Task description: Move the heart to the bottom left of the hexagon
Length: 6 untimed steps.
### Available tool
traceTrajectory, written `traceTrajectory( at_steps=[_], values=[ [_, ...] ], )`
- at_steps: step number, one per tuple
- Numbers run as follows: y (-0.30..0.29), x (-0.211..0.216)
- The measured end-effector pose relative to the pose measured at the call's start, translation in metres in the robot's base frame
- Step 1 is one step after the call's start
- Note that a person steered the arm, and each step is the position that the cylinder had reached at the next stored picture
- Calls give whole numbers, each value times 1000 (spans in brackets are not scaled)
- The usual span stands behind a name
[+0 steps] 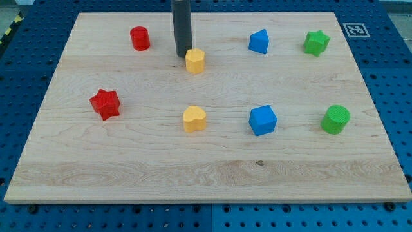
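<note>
The yellow heart-shaped block (194, 119) lies near the middle of the pale wooden surface (129, 167). Farther up, the yellow hexagonal block (195, 61) sits just right of the tip (182, 54); the rod has no tool to spread or close.

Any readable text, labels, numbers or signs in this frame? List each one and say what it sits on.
No words, brand names or numbers can be read anywhere in this view.
The only sign is a black-and-white square fiducial marker on the blue perforated table, just beyond the top right corner of the pale wooden board; it carries a pattern, no letters.
The coloured blocks and the dark rod bear no markings.
</note>
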State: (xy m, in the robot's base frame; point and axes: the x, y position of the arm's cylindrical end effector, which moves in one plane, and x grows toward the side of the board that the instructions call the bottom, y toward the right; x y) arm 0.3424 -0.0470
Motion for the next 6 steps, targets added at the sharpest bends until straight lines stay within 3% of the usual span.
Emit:
traceTrajectory(
  at_steps=[1,2,4,5,6],
  values=[
    [10,47],
    [-3,48],
    [-31,185],
    [2,210],
    [29,149]
  ],
)
